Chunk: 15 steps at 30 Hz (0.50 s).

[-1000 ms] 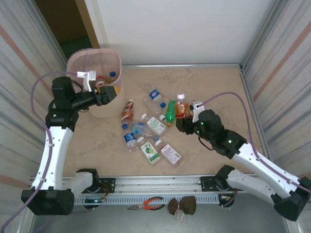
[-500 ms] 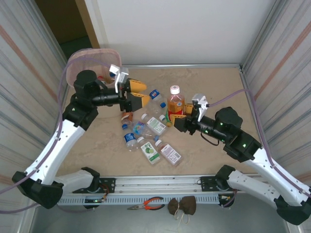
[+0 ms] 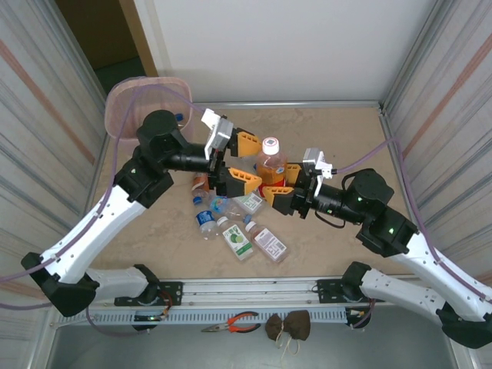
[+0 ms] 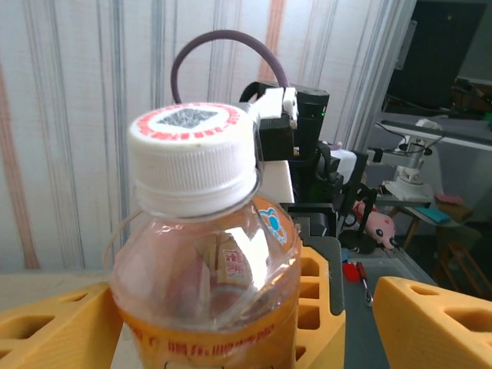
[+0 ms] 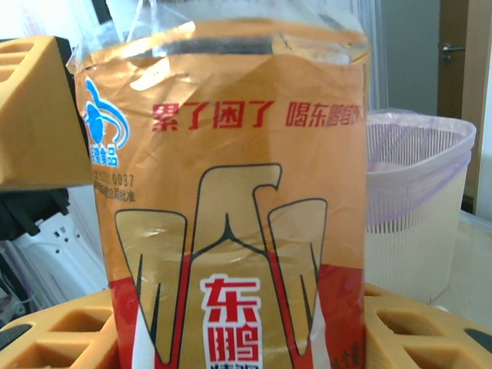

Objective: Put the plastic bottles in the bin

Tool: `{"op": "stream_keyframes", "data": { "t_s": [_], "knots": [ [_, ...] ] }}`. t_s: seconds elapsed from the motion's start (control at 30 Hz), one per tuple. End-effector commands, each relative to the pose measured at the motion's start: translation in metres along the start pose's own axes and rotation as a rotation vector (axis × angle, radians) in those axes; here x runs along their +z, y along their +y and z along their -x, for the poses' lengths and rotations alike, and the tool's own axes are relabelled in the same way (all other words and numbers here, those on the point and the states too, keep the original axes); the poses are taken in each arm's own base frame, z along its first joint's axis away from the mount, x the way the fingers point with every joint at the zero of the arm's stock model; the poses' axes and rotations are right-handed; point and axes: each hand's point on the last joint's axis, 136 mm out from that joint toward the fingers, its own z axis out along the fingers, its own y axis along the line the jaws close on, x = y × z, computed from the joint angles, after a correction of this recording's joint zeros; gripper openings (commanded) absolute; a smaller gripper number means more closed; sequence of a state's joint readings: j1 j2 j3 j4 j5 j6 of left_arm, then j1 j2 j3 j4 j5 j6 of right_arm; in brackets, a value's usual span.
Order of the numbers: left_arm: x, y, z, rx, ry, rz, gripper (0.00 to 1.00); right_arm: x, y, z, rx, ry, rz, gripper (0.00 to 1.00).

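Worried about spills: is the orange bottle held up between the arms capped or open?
Capped. A white cap sits on the bottle, covering its neck, in the left wrist and top views.

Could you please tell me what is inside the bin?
A blue-capped bottle shows just inside the bin's rim. The left arm covers the rest of that side, so more bottles may lie hidden.

The top camera looks steeply down on the whole table (image 3: 346,131) from above its near edge, the bottle (image 3: 270,160) near mid-frame. The left wrist camera looks level at the bottle's cap (image 4: 192,157) from close by; the right wrist camera, closer still, faces its label (image 5: 231,231) with the bin (image 5: 419,200) behind. All three share the bottle.
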<state>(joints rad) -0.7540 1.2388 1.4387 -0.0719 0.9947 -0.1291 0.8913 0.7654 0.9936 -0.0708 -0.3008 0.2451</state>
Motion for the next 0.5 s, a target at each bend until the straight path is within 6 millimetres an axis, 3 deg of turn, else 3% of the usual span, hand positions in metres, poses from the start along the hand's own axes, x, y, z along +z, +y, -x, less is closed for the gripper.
{"op": "stream_keyframes", "data": {
  "t_s": [0.0,0.47],
  "knots": [
    [0.006,-0.013,0.007,0.068,0.002,-0.064,0.83,-0.004,0.015,0.026,-0.051,-0.068,0.049,0.52],
    [0.018,-0.012,0.004,0.055,0.006,-0.097,0.70,-0.002,0.015,0.029,-0.054,-0.073,0.046,0.52]
  ]
}}
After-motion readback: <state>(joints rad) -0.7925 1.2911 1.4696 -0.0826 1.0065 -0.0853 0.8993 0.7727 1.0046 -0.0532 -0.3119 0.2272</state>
